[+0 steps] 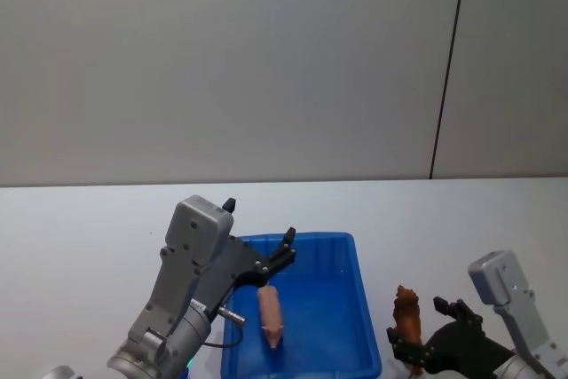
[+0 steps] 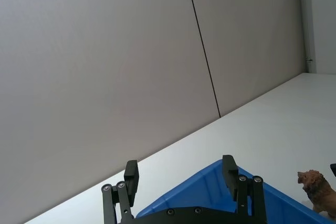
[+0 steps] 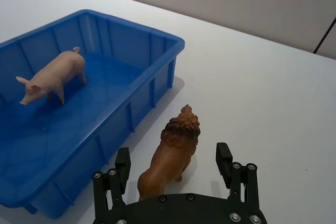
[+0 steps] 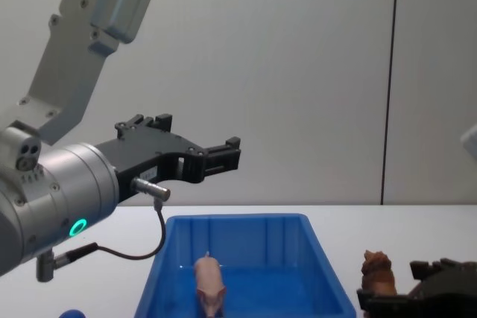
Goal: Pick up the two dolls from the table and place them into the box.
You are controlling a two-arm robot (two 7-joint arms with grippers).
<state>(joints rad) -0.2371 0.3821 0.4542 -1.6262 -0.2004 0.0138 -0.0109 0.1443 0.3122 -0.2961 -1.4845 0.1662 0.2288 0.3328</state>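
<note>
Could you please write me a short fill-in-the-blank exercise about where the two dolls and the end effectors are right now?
The ____ stands inside the blue box.
The lion stands on the white ____, beside the box.
The fingers of the right end effector are ____ on either side of the lion.
The left end effector, above the box, holds ____.
Missing words: pig, table, open, nothing.

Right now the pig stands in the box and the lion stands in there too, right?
No. The pig stands in the box, but the lion stands on the table beside it, within the open right hand; the right wrist view shows it.
</note>
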